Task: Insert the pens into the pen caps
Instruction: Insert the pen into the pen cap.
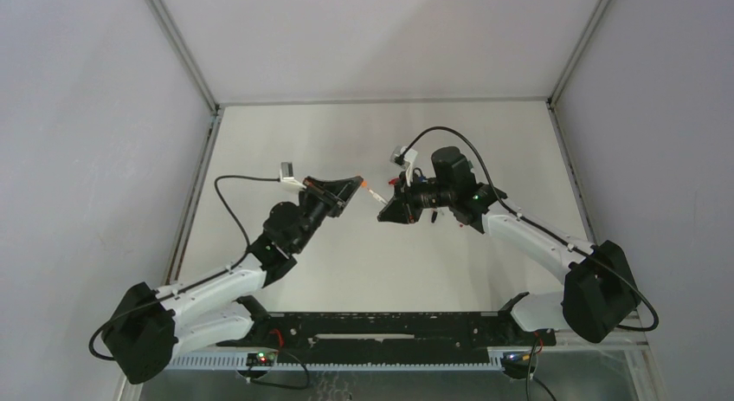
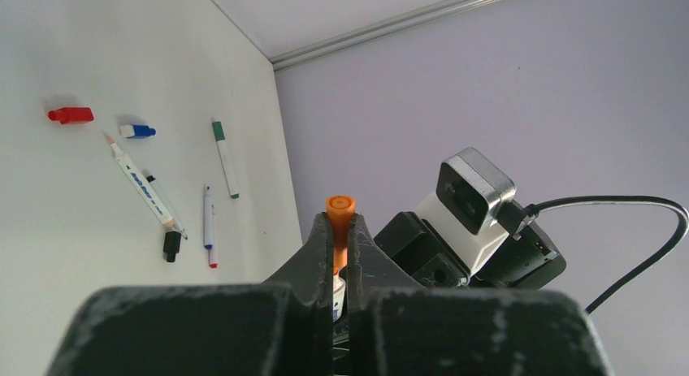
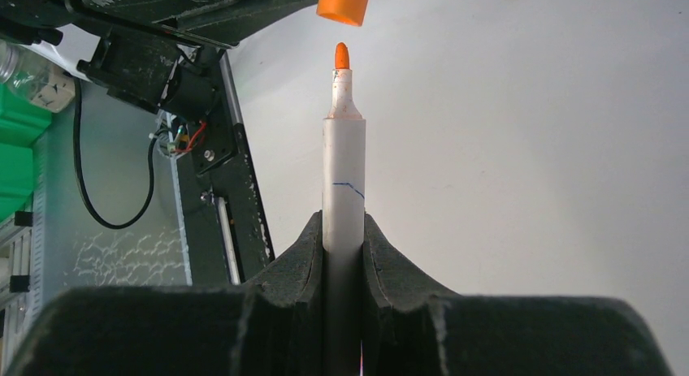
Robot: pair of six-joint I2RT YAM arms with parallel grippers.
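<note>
From above, the left pincer (image 1: 353, 186) and the right pincer (image 1: 386, 212) face each other closely over the counter (image 1: 363, 271). Left wrist view: the left pincer is clenched on an orange cap (image 2: 340, 209) — other pens (image 2: 225, 158) and caps (image 2: 71, 114) lie at 10 o'clock. Right wrist view: the right pincer grasps an orange-tipped pen (image 3: 344, 157) — the cap is at 12 o'clock from its tip, not touching.

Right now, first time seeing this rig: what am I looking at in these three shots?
Two robot arms are bolted at a white table's near edge. The wide shot is from a fixed camera above and behind them; the other two come from a camera on each wrist. The left gripper is shut on an orange cap. The right gripper grips a white pen, its orange tip just short of that cap. Lying on the table: a red cap, blue cap, black cap and several pens.
</note>
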